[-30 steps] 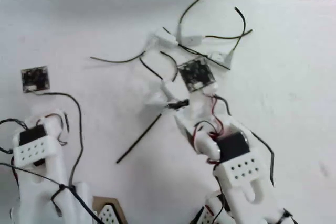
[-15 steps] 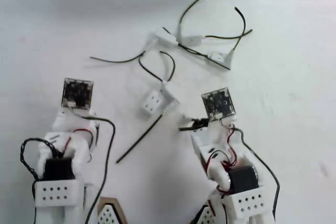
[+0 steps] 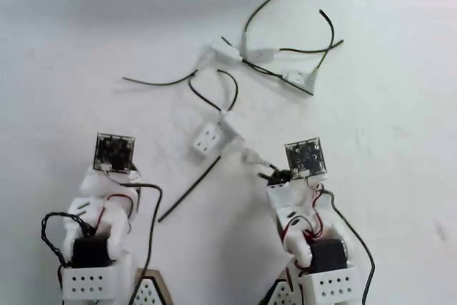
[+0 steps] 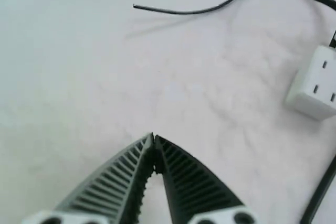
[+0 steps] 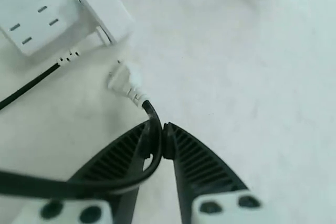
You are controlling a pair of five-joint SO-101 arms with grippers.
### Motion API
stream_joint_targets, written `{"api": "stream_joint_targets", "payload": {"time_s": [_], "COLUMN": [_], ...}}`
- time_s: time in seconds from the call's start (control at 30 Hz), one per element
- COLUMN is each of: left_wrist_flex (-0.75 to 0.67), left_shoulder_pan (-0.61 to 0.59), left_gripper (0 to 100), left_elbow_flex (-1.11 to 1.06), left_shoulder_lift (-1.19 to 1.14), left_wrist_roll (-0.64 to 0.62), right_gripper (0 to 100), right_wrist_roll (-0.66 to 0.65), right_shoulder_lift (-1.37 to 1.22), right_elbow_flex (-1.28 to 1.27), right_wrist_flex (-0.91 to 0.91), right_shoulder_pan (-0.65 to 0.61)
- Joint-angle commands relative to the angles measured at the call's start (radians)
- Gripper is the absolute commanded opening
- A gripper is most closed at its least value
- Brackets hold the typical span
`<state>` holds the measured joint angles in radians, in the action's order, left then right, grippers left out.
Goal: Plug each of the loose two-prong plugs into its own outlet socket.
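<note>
Two-prong plug [image 5: 125, 84], white, lies on the worktop [image 3: 400, 105] just past the tips of the right gripper [image 5: 157, 128]. The fingers are clamped on its black cord [image 5: 150, 113] right behind the plug body, not on the plug itself. In the high view the plug [image 3: 251, 156] sits between the right gripper [image 3: 275, 174] and the outlet socket [image 3: 208, 138], near the socket but with a gap and no contact. Its long axis runs from the fingers out toward the socket block, nose end leading, cord end at the fingers. In the right wrist view the outlet socket [image 5: 29, 23] shows its slot face turned up toward the camera, while the plug lies flat on the worktop. My read is that the prongs point along the surface rather than down into the slots, so the plug needs tipping as well as carrying across. The hold on the cord probably lets the plug swing. The left gripper [image 4: 154, 153] hovers low over bare worktop with its fingers pressed together on nothing. The outlet socket [image 4: 315, 85] lies off to one side of it, apart. Right arm is nearer the socket and has the plug, so it is the one placed to do the insertion. More loose plugs [image 3: 260, 55] and cords lie tangled at the far side, well away from both arms.
</note>
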<state>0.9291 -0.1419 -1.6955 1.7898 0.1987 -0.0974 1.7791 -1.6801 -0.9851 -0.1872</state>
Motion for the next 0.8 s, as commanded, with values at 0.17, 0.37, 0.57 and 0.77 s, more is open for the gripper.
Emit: {"api": "stream_joint_targets", "payload": {"time_s": [0.17,0.37,0.57,0.77], "left_wrist_flex": [0.006,0.069,0.239,0.347], "left_shoulder_pan": [0.002,0.002,0.008,0.004], "left_gripper": [2,2,2,2], "left_elbow_flex": [0.003,0.003,0.003,0.003], "left_shoulder_lift": [0.016,0.013,0.013,0.015], "left_wrist_roll": [0.009,0.008,0.005,0.005], "right_gripper": [2.1,2.1,2.1,2.0], "right_wrist_roll": [0.006,0.006,0.006,0.006], "right_shoulder_lift": [-0.022,-0.019,-0.019,-0.019], "right_elbow_flex": [-0.011,-0.011,-0.011,-0.011], "right_wrist_flex": [-0.056,-0.170,-0.237,-0.239], "right_shoulder_pan": [0.013,0.013,0.013,0.015]}}
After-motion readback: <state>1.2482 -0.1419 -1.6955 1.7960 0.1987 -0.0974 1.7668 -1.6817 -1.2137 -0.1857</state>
